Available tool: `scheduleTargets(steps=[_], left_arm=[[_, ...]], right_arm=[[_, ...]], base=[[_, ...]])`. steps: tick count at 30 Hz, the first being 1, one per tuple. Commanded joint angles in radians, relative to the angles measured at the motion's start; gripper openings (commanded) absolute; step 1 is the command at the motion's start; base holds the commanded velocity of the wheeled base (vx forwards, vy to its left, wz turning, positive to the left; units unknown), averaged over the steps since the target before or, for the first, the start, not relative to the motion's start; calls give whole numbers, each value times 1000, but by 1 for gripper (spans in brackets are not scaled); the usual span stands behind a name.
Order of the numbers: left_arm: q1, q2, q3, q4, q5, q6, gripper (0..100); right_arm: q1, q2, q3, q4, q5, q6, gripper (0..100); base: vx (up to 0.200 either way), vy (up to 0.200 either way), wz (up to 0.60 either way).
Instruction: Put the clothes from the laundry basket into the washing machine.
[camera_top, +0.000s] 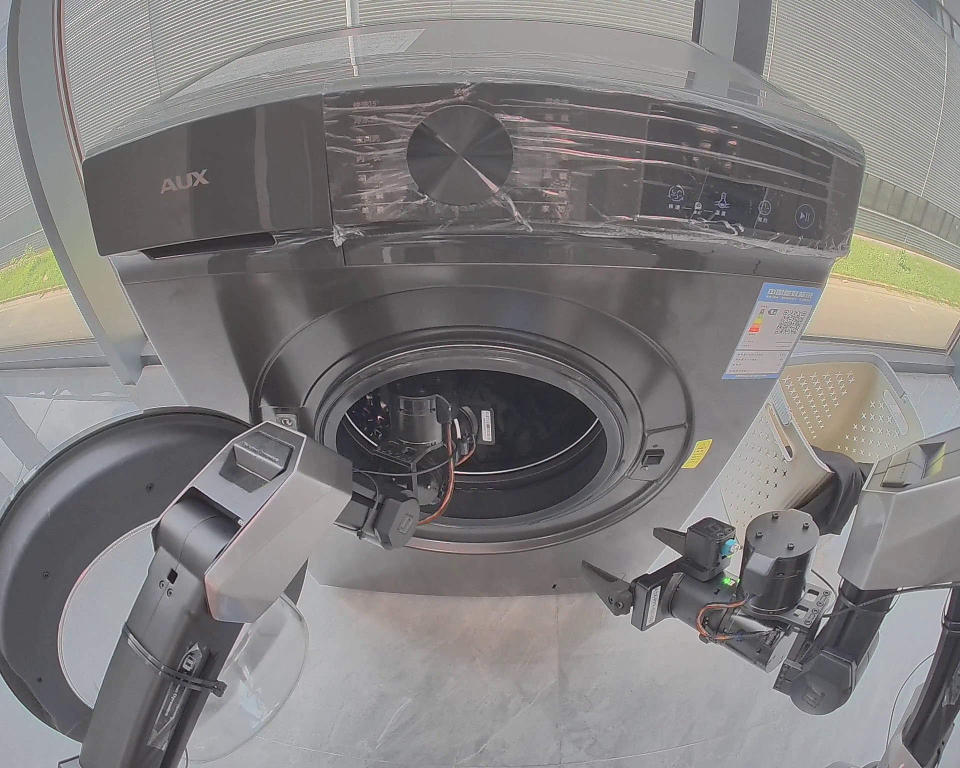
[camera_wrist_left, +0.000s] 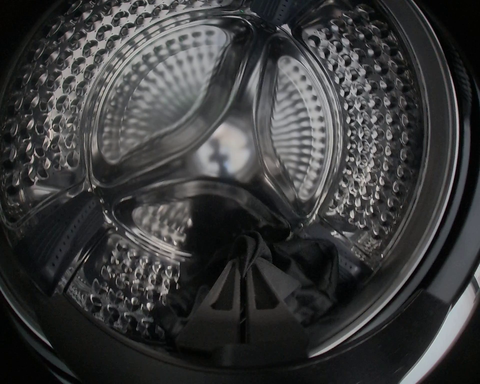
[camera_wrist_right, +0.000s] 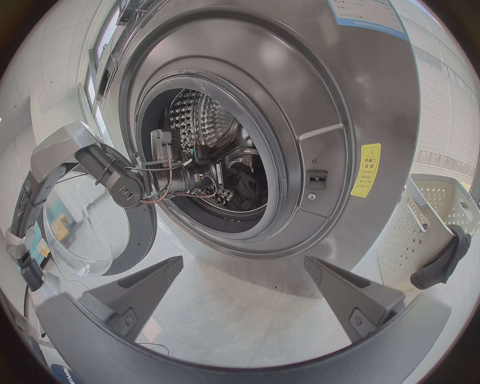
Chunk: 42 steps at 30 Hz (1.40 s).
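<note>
Black cloth (camera_wrist_left: 306, 270) between left fingertips (camera_wrist_left: 227, 292)

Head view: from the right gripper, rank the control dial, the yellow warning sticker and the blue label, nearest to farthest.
1. Yellow warning sticker, low on the washing machine front, just above the right gripper.
2. Blue label, higher up, near the front's right edge.
3. Control dial, top centre of the panel, up and to the left.
</note>
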Motion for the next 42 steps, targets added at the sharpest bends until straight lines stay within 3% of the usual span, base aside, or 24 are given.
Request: scheduleTargets(steps=[1,14,15,21,26,33,35,42], left_arm=[[33,34,-95,7,8,-1,0],[52,31,-87,11,8,-1,0],[50,31,-87,10,8,-1,100],[44,24,-67,13,8,-10,100],[22,-19,31,2,8,-12,100],[-62,-128,267,-56,8,-10,100],[-102,-191,411,-98,8,-9,100],[-157,-272,657,-217,8,-7,100]], right_arm=[[-1,1,0,-1,0,1,100],[-15,0,0,-1,3,-1,100],[-15,-2,0,-1,3,-1,100],[-15,-2,0,-1,3,-1,100],[-16,-6,0,-1,3,-1,100],[-19,-11,2,-1,2,-3,100],[-21,-12,5,-1,2,-3,100],[-19,-11,6,-1,2,-3,100]], base=[[0,0,0],[0,0,0],[0,0,0],[0,0,0],[0,0,0],[0,0,0],[0,0,0],[0,0,0]])
